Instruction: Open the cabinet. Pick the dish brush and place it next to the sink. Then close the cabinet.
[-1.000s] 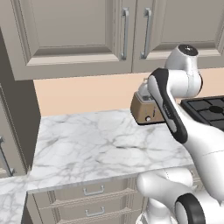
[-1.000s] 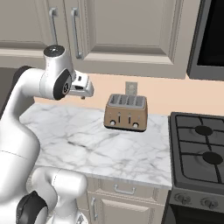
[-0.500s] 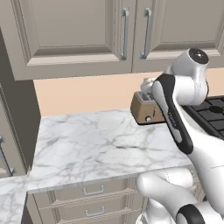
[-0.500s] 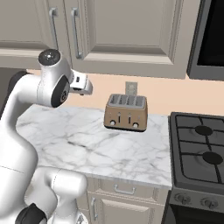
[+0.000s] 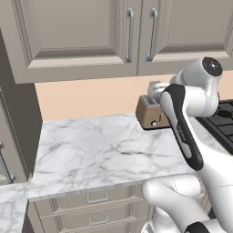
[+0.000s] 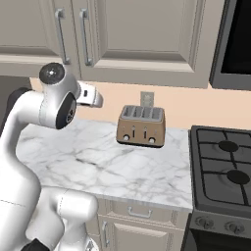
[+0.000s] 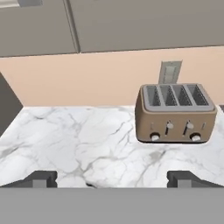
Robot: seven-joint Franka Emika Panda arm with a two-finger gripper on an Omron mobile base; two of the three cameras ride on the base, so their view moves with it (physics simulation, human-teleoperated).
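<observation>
Gripper (image 7: pixel 111 179) fingers spread wide over the marble counter (image 7: pixel 78 140); base views add the cabinet (image 5: pixel 136 36), doors closed.

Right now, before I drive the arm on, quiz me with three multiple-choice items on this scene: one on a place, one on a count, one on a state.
1. Where is the toaster?
A. On the stove
B. On the marble counter by the back wall
C. Inside the cabinet

2. How many slots does the toaster have on top?
A. Two
B. Four
C. Six

3. What state are the cabinet doors in?
A. Both shut
B. Left one open
C. Both open

Answers:
1. B: the right base view shows it standing on the counter, left of the stove, close to the wall.
2. B: the hand view shows four slots side by side on its top.
3. A: both base views show the two doors flush, their handles side by side at the seam.
</observation>
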